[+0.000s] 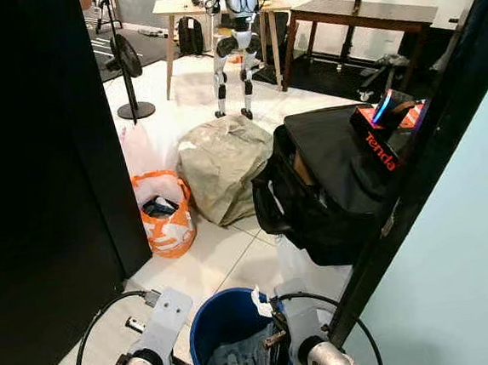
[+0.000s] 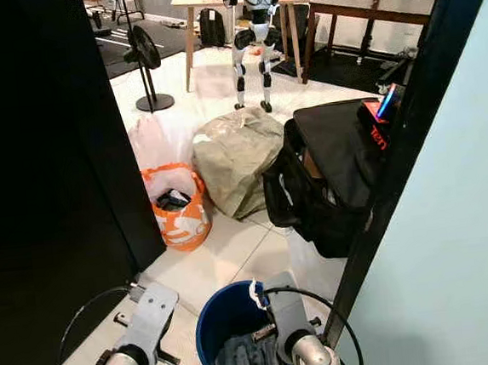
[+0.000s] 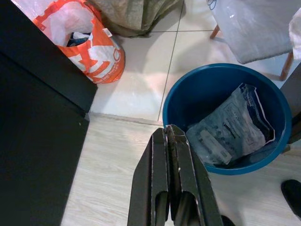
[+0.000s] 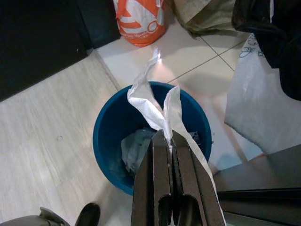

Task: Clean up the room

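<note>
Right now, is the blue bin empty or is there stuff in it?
Not empty. The blue bin holds a crumpled clear plastic package at its bottom; the right gripper holds white paper above it.

An orange-and-white bag is set against a black cabinet, a grey-green sack is slumped beside it, a black duffel bag is seen nearby, a standing fan and two wooden tables are placed beyond
</note>
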Motion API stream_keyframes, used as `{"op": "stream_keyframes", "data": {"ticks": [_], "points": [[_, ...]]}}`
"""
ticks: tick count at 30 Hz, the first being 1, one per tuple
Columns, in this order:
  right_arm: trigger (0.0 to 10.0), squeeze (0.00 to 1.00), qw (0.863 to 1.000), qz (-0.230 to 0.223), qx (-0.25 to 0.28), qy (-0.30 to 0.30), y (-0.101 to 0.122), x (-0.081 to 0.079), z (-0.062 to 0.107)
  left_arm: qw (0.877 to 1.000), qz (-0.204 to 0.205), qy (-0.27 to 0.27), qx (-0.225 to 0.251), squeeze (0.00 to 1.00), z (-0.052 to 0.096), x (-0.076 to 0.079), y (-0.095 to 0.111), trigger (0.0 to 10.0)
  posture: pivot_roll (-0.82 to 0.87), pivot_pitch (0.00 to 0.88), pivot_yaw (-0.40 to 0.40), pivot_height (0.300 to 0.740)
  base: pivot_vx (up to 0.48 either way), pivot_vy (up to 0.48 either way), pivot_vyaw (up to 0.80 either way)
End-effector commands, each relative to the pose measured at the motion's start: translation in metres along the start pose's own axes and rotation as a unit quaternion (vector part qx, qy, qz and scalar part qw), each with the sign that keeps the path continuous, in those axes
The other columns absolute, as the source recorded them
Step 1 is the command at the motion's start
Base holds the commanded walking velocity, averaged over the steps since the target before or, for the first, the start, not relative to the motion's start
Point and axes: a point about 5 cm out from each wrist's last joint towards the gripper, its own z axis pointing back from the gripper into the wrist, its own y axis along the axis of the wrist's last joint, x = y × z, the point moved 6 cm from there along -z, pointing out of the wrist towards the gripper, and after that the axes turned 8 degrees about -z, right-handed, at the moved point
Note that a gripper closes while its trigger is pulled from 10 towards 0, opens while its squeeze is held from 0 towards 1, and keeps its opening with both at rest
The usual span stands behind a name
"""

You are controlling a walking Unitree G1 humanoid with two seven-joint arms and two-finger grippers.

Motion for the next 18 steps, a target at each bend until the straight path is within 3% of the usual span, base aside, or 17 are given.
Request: {"op": "stream_keyframes", "data": {"ticks": [1,6,18], "points": [[10.0,0.0,1.0,-0.006,-0.013,0.002,-0.008,-0.001,0.0,1.0,-0.012,-0.011,-0.009,0.0,0.001,0.004,-0.008,10.0,0.07,0.126,-0.041,0.657,0.0,0.0,0.0],[10.0,0.0,1.0,-0.009,-0.013,0.002,-0.008,-0.001,0.0,1.0,-0.017,-0.011,-0.007,0.0,0.0,0.002,-0.006,10.0,0.08,0.131,-0.042,0.633,0.0,0.0,0.0],[10.0,0.0,0.999,-0.034,-0.012,0.004,-0.008,-0.014,-0.004,0.999,-0.036,-0.008,-0.006,0.0,0.005,-0.014,-0.008,10.0,0.12,0.157,0.007,0.633,0.0,0.0,0.0]]}}
